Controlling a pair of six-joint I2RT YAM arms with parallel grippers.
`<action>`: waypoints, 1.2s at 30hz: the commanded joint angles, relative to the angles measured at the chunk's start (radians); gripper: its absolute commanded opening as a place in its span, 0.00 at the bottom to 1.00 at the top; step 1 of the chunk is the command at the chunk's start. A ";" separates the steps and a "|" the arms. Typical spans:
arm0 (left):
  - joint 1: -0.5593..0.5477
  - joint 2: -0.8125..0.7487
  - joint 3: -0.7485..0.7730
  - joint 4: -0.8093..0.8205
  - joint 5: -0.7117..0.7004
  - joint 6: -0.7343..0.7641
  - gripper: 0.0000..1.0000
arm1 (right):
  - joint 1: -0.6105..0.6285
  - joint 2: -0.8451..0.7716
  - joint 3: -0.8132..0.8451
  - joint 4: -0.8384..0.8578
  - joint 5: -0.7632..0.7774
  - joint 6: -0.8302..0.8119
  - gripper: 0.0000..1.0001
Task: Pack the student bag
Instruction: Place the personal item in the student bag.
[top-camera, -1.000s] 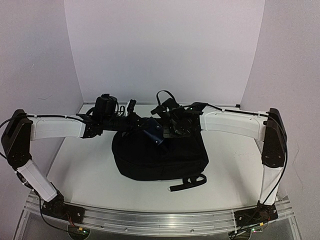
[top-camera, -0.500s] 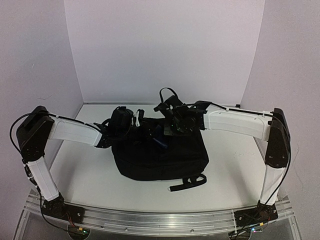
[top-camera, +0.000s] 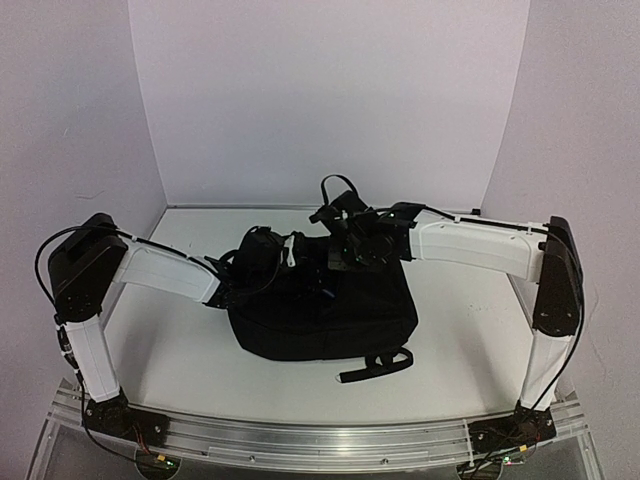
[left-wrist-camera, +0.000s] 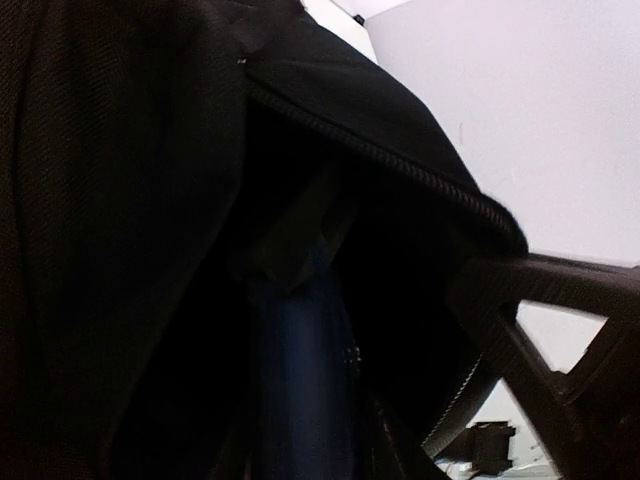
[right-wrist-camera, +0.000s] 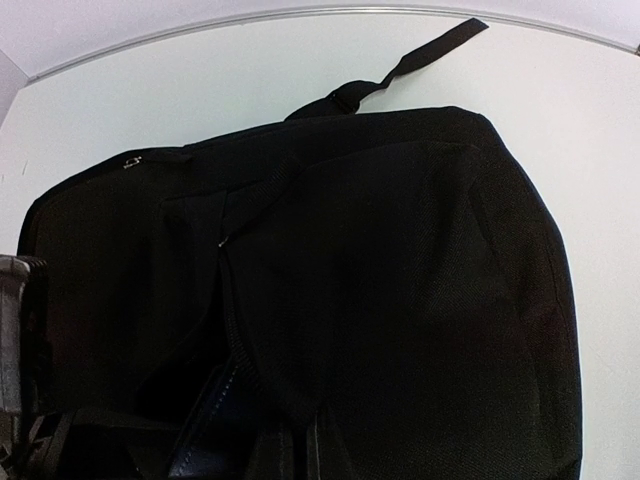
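one student bag (top-camera: 320, 318), its far edge under left gripper (top-camera: 292, 252), right gripper (top-camera: 337, 258).

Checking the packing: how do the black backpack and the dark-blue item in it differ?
The soft black fabric backpack is far larger than the flat dark-blue item. The backpack lies on the white table, mouth open; the blue item sits inside that mouth. Both are dark.

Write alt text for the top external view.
A large soft black fabric backpack lies mid-table on a white table, one strap trailing toward the near edge. A white left arm and a white right arm reach in from the sides, meeting at its far top edge.
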 joint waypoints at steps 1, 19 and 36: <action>-0.005 -0.125 0.045 -0.213 -0.049 0.139 0.55 | 0.001 -0.086 -0.003 0.065 0.016 0.015 0.00; -0.006 -0.124 0.109 -0.373 -0.063 0.261 0.29 | 0.001 -0.095 -0.009 0.074 0.002 0.009 0.00; -0.023 0.033 0.215 -0.266 0.061 0.214 0.09 | 0.001 -0.069 -0.029 0.095 -0.031 0.020 0.00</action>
